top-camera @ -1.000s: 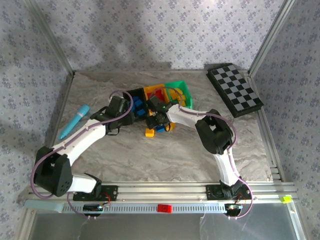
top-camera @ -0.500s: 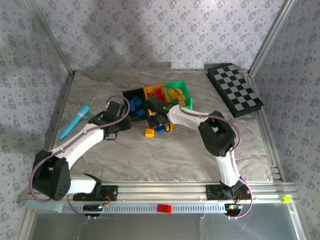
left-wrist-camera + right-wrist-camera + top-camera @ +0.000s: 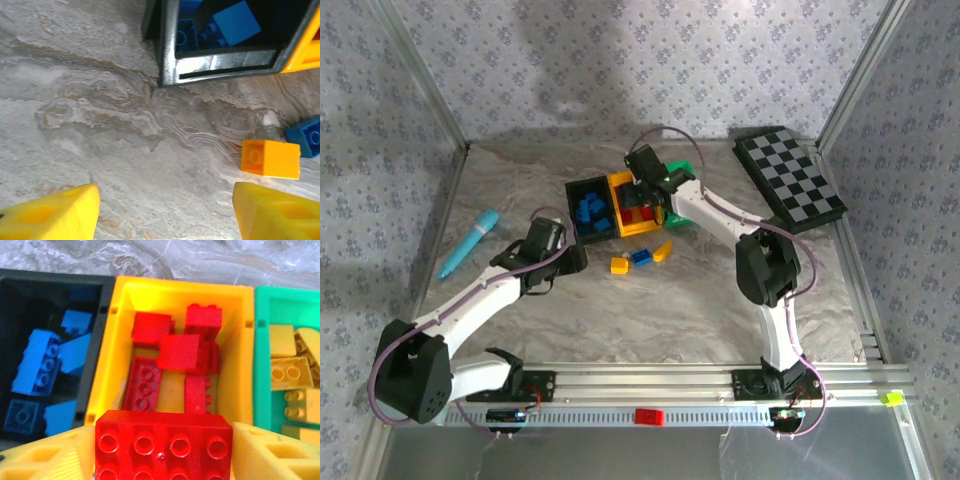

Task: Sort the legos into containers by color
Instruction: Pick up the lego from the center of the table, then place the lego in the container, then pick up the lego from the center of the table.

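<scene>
Red eight-stud brick point(image 3: 163, 440) pinched by right tool point(image 3: 162, 467), held over yellow bin point(image 3: 175, 286); red bricks lie inside. Brick judged light, rigid, slick; flat side walls best gripped.

Left tool point(image 3: 165, 215) spread, empty, above bench point(image 3: 100, 125) near black bin point(image 3: 220, 65).

Orange brick point(image 3: 270, 158) and blue brick point(image 3: 306, 136) loose mid-bench. Open room seen on near side, bin walls close behind.
</scene>
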`<state>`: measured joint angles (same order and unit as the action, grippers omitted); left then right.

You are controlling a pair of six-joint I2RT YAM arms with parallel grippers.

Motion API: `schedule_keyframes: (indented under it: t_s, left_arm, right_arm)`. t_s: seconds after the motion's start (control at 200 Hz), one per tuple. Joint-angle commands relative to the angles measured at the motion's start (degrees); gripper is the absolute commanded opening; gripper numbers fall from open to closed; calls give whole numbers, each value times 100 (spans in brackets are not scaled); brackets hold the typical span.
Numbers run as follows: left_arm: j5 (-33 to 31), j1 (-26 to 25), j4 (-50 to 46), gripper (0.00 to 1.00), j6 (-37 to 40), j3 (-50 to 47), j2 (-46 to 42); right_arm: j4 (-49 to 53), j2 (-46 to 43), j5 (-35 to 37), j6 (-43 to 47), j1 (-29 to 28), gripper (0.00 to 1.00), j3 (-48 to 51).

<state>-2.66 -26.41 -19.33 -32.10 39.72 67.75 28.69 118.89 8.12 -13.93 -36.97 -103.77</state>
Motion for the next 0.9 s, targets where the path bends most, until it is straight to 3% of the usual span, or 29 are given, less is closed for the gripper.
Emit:
schedule_keyframes:
  t_s: [0.0,0.2,0.545,0.75,0.895]
  left_arm:
    - [445,-141,423,70,-12,-121,-96]
    - [491,-404,699,72,116,-192,12]
    - [649,-703,977,73,268,136,750]
    - [272,-728,1265,72,55,28,775]
    - [362,-728,1230,72,94,160,853]
  right_arm:
    - [332,260,-144,70,65,75,-310]
    - [158,-196,-227,84,-57,77,344]
    - [-252,-1691,-110,-434,-336,73,2731]
    - [-331,-1828,-82,-797,-453,69,3427]
    - [-353,-1675,93,-906,-456,70,3487]
